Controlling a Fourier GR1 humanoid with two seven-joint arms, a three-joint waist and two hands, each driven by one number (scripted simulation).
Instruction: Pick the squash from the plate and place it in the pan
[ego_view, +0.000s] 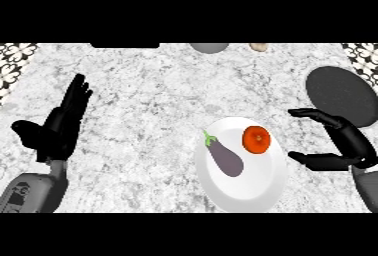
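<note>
White china sits nearest: the plate (244, 192) lies low on the marbled worktop (162, 100), and on it rest two things, a purple eggplant-like vegetable (225, 159) with a green stem, lying aslant on the plate's left half, and a round orange-red squash (256, 139) on the upper right part. They lie apart from each other. If "squash" means the orange-red one, it is on the side closer to the right hand.

Just beside the plate's right rim, the right hand (341, 145) hovers with its fingers (314, 115) and thumb spread in a wide curve facing the plate, holding nothing. I judge this to be the approach step: the pick has not begun. The next move calls for bringing that hand leftward over the rim and down around the squash, closing without nudging the purple vegetable.

At the view's left, the left hand (59, 125) rests open, fingers straight and up, well apart from everything.

Farther off, behind the right hand, lies the dark round pan (341, 95) near the right edge; the carry would be short, up and back. Nothing stands between plate and pan except the hand itself. At the far edge are a dark flat shape (125, 45), a grey round object (209, 47) and a small pale thing (258, 47), all clear of the path.
</note>
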